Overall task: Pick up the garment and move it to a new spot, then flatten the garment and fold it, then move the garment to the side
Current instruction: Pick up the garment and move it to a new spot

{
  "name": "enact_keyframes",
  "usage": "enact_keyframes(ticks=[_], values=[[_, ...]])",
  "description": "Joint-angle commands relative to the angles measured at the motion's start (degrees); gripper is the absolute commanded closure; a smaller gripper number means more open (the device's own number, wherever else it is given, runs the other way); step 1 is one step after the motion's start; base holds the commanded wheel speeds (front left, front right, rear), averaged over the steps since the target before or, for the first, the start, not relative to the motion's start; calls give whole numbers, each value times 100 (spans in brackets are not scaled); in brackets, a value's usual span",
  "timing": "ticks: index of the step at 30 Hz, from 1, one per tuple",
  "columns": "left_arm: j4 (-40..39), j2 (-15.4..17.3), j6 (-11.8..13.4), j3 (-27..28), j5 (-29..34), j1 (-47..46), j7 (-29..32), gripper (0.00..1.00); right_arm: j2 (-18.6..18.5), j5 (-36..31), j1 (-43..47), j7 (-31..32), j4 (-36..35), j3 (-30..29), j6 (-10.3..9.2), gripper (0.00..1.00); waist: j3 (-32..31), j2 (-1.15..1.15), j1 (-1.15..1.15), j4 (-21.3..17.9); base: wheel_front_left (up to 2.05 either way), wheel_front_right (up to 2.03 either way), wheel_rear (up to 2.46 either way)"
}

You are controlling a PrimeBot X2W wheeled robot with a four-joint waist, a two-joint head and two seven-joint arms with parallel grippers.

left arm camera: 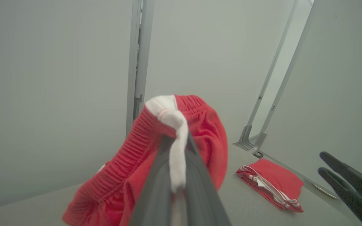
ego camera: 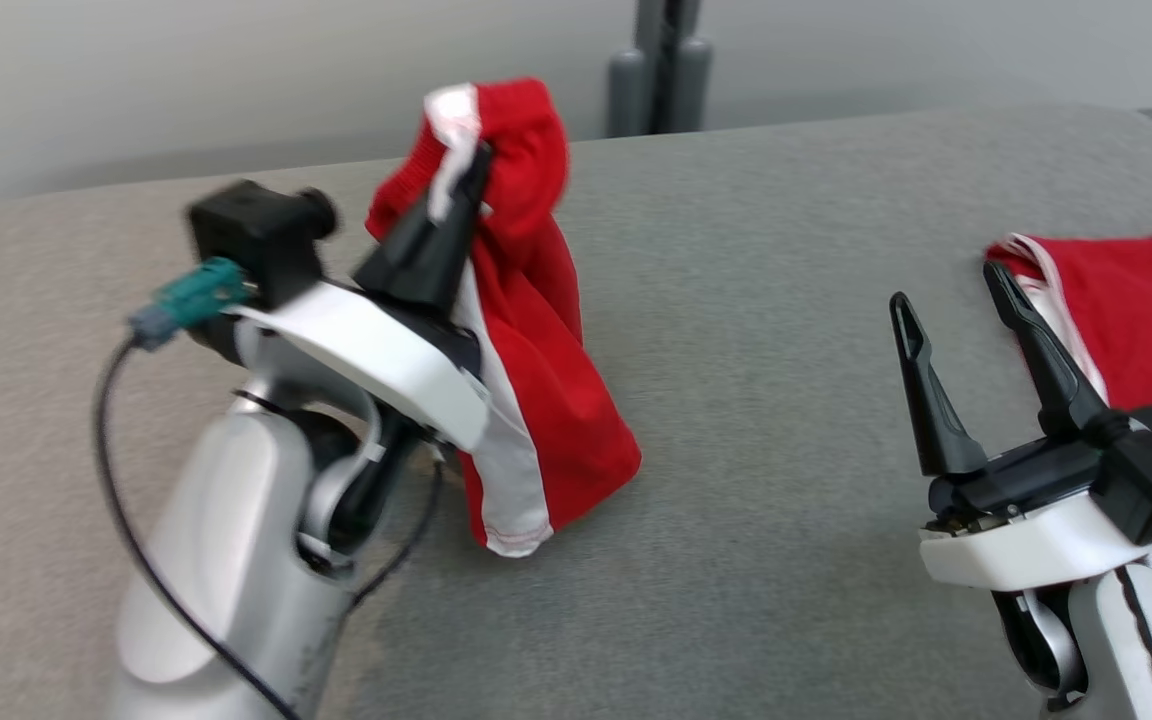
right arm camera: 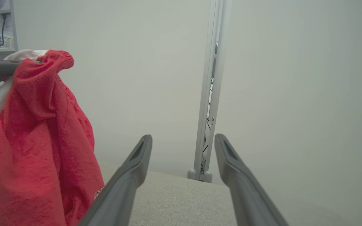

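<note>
Left tool: fingers pressed together, pinching the garment at its ribbed waistband, where a white stripe meets the red cloth. In the left wrist view the white strip runs down between the two fingers, and the red waistband bunches over the tips.

Garment: red, with a white side stripe down to the hem. It is held up off the grey bench and hangs in a loose bundle below the tool, over the left half of the bench. Cannot tell whether the lower hem touches the surface.

Right tool: fingers spread, nothing between them, raised over the right side of the bench. Well apart from the hanging garment.

Second red garment: lies folded flat on the bench at the right edge of the head view, white stripes showing along its near edge. The right tool's outer finger overlaps its corner in that view; contact cannot be told.

Writing: the right wrist view shows a small patch of white lettering low on the hanging garment, partly hidden by a finger; not legible. No brand readable.

Background: pale wall, grey post behind the bench.
</note>
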Motion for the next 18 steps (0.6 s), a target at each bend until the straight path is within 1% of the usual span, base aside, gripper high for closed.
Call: enact_keyframes(ticks=[1,7,11,13,14,15,16,17,18], values=[[101,-12,10,-102,66,45,-52,100,22,-26,-62,-27,-52,-36,-1,0,172,0,0,-486,0,0,0],[850,-133,135,-756,277,-142,-321,100,203,20,-33,-26,-94,-113,-1,0,431,0,0,-1239,0,0,0],[1510,-167,117,-1219,370,-288,-525,100,308,66,-6,-26,-95,-157,-1,0,575,0,0,-1634,0,0,0],[1875,-168,148,-1437,444,-352,-658,100,359,88,6,-26,-68,-163,-2,0,613,0,0,-1785,0,0,0],[2030,-170,179,-1519,440,-357,-725,84,384,110,11,-26,-60,-152,-2,0,632,0,0,-1850,0,0,0],[2173,-172,202,-1633,420,-372,-791,40,406,115,13,-26,-51,-163,-2,0,641,0,0,-1890,0,0,0],[2298,-176,232,-1734,392,-390,-836,5,421,106,10,-26,-48,-161,-2,0,651,0,0,-1922,0,0,0],[2422,-173,246,-1836,313,-400,-835,0,431,110,2,-26,-50,-165,-2,0,654,0,0,-1937,0,0,0],[2492,-173,261,-1912,270,-441,-895,0,438,111,-3,-26,-51,-173,-2,0,657,0,0,-1940,0,0,0]])
